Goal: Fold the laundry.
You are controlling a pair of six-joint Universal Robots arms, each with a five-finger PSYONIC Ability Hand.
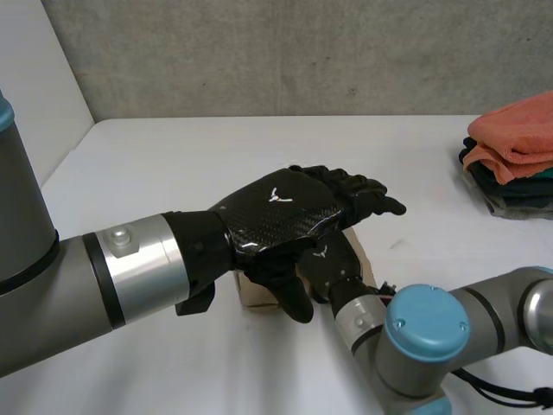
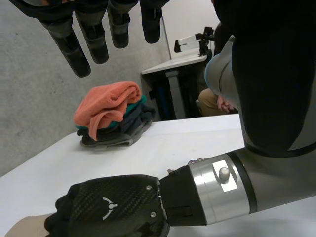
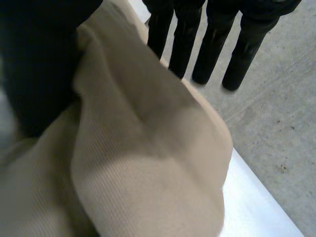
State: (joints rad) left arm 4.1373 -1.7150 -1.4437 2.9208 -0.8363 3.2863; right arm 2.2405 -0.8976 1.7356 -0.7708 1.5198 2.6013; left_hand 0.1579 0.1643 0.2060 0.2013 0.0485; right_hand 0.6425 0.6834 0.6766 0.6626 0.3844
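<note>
Lying under right hand [image 1: 324, 259]: beige cloth [image 3: 148, 163], w/ left hand [image 1: 276, 207] above.

No words; white forked emblem [image 1: 276, 196] on left hand [image 1: 275, 216] and right hand [image 2: 109, 210].

You have bright, even light on the white surface [image 1: 173, 156], with a soft sheen across the glossy back of the left robot hand [image 1: 276, 212].

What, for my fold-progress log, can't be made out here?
Beige cloth: head view, left hand and right hand cover most of it, so its folds are hidden.
Laundry stack: head view, cut off by the picture's edge.
</note>
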